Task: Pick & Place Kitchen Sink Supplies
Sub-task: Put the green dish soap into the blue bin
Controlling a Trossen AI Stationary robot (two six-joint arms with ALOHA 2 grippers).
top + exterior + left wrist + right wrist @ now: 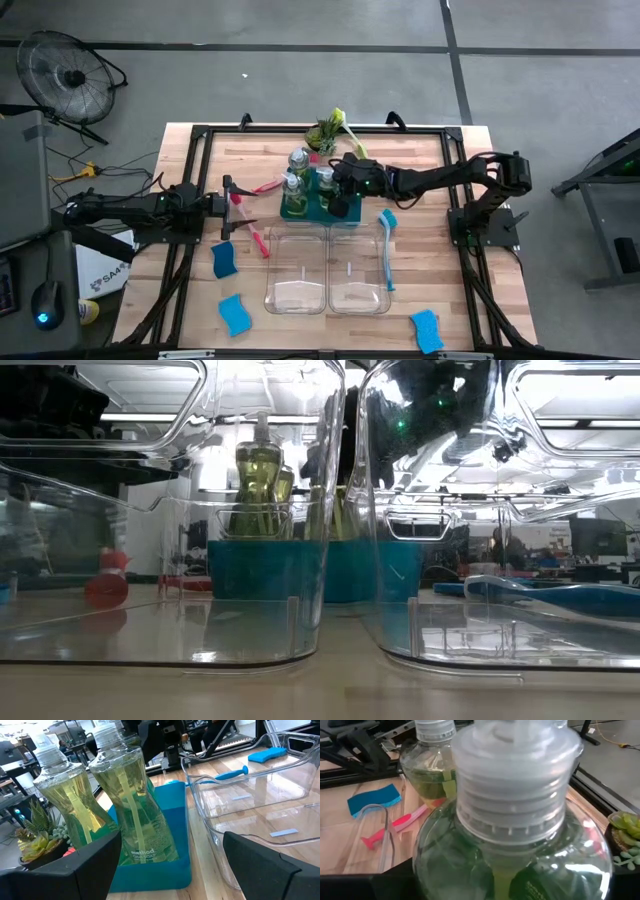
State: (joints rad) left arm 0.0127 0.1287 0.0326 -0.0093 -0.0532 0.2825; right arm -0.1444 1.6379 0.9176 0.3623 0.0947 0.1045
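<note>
At frame centre, the right gripper [340,196] clasps a soap bottle [515,845] in the teal tray [300,211], about to release it; the left gripper [232,203] waits open at left.

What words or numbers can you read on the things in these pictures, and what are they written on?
"method" stands on the front soap bottle in the teal tray, seen in the left wrist view.
A smaller line under it is too blurred to read for sure.
"SA4" stands on the white box on the floor beside the table; the rest is hidden.
The dark label on the soap bottle in the right gripper is too blurred to read.
</note>
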